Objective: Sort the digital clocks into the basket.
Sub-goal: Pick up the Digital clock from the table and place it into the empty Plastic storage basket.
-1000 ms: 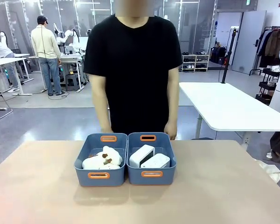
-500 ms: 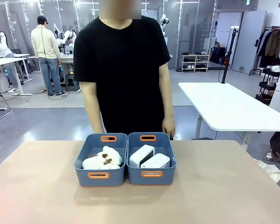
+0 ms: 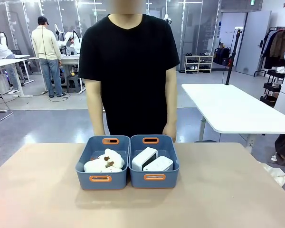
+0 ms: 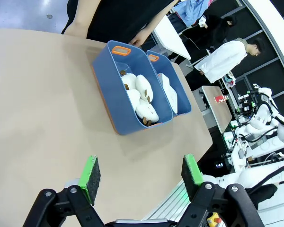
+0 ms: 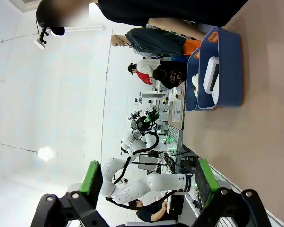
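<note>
Both clocks already lie in the right bin (image 3: 154, 176), at the middle of the front frame, so little seems left to do. The main risk, as I judge it, is a needless reach: an arm coming in could nudge the two touching bins or knock the person's hand (image 3: 170, 132) hanging just behind the right bin's far rim.

The left clock (image 3: 144, 158) is a white rounded box leaning on its edge, grey display facing right; the right clock (image 3: 158, 164) lies flatter beside it, touching or nearly so. The left bin (image 3: 100, 179) holds cream plush toys (image 3: 104, 161).

The left hand (image 4: 143, 175) hangs wide open and empty at the bottom of its frame, well back from the bins over bare table (image 4: 38, 104). The right hand (image 5: 146, 180) is likewise spread wide with nothing between its pads, far from the bins.
</note>
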